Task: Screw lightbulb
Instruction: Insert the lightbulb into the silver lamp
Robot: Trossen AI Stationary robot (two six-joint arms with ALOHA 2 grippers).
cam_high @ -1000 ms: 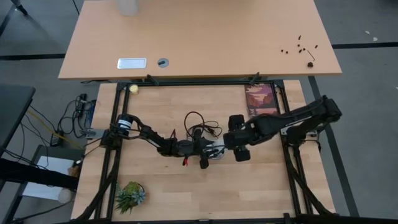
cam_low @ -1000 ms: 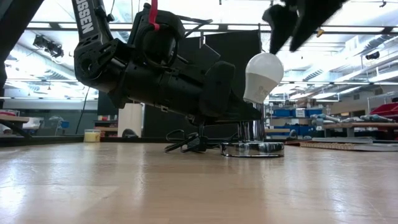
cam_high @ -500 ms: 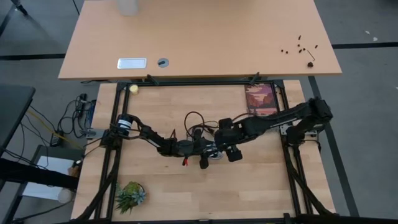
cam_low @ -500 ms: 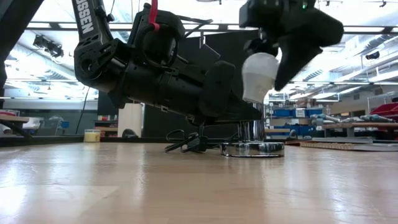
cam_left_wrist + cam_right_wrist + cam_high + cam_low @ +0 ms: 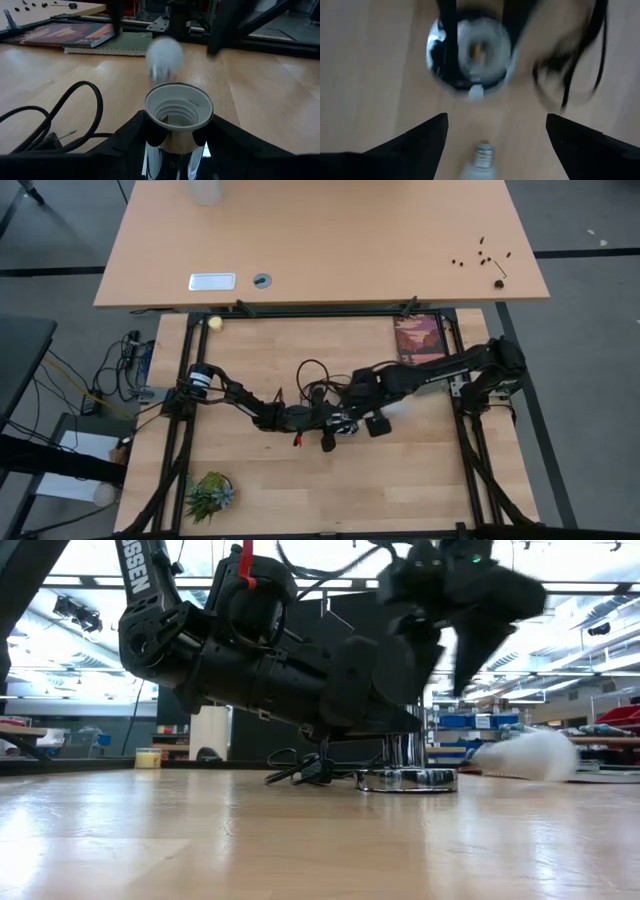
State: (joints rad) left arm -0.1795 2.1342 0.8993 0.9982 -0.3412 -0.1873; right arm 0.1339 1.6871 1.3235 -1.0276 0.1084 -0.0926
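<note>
The lightbulb (image 5: 530, 755) is a blurred white shape low over the table, right of the socket in the low view. Whether it rests on the wood I cannot tell. The left wrist view shows the lightbulb (image 5: 165, 54) beyond the socket, and the right wrist view shows the lightbulb (image 5: 481, 159) with its screw base pointing at the socket. The socket's white cup (image 5: 179, 106) stands bare on a silvery disc (image 5: 407, 778). My left gripper (image 5: 175, 145) is shut on the socket. My right gripper (image 5: 496, 125) hangs open above it, pointing down, touching nothing. My left gripper pinches the socket's silvery neck (image 5: 170, 150), just below the white cup, between its two fingers. The fingers come in nearly level from the table's left side. The socket stands upright with its disc on the table.
A black cord (image 5: 320, 375) coils behind the socket. A book (image 5: 420, 340) lies at the far right of the table, a small plant (image 5: 210, 492) at the near left, and a small yellow tub (image 5: 214, 323) at the far left. The wood near the front edge is bare.
My right gripper has come down and toward the table's left, over the socket, its fingers open and empty. The lightbulb, which stood tilted in the socket's cup, has left it and dropped to table height on the right of the socket.
</note>
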